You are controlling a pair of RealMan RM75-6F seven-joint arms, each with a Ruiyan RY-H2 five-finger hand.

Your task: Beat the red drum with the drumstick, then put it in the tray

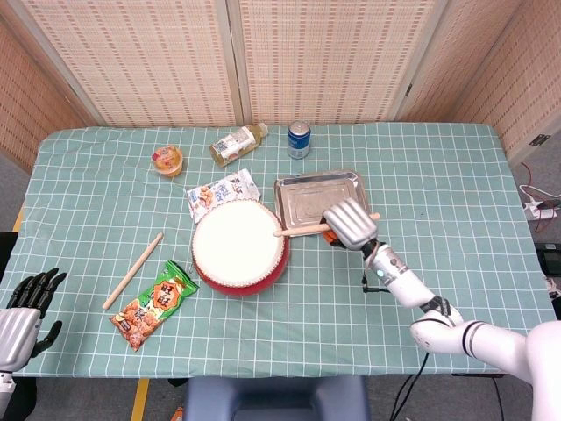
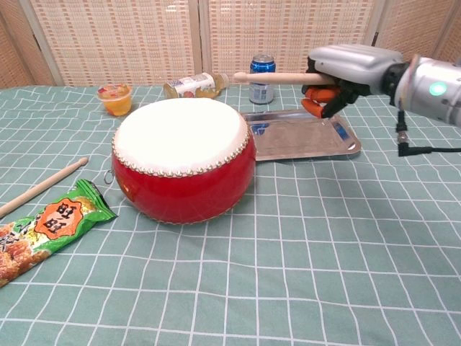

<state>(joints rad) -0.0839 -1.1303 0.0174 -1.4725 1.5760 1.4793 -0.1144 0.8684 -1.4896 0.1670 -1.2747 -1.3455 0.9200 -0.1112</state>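
The right hand (image 2: 349, 68) is up off the table, fingers wrapped tight round a drumstick (image 2: 277, 77) that lies nearly level, its tip pointing to 9 o'clock toward the drum (image 2: 184, 162). In the head view that hand (image 1: 349, 223) sits over the near edge of the tray (image 1: 298, 189), and the stick (image 1: 302, 230) reaches across to the drum's (image 1: 238, 246) right rim; from the chest view the tip hangs above the white skin, not touching it. The tray (image 2: 338, 140) lies flat just at 3 o'clock of the drum.

At 12 o'clock of the tray stands a blue can (image 1: 299, 139), with a bottle (image 1: 237, 144) lying on its side to its left and a jelly cup (image 1: 167, 159) farther left. A snack packet (image 1: 223, 191) touches the drum's far side. At 9 o'clock of the drum lies a second stick (image 1: 133, 271), and just beside it a green bag (image 1: 153, 304).

The left hand (image 1: 24, 307) is well apart at the table's near left corner, holding nothing, fingers spread.
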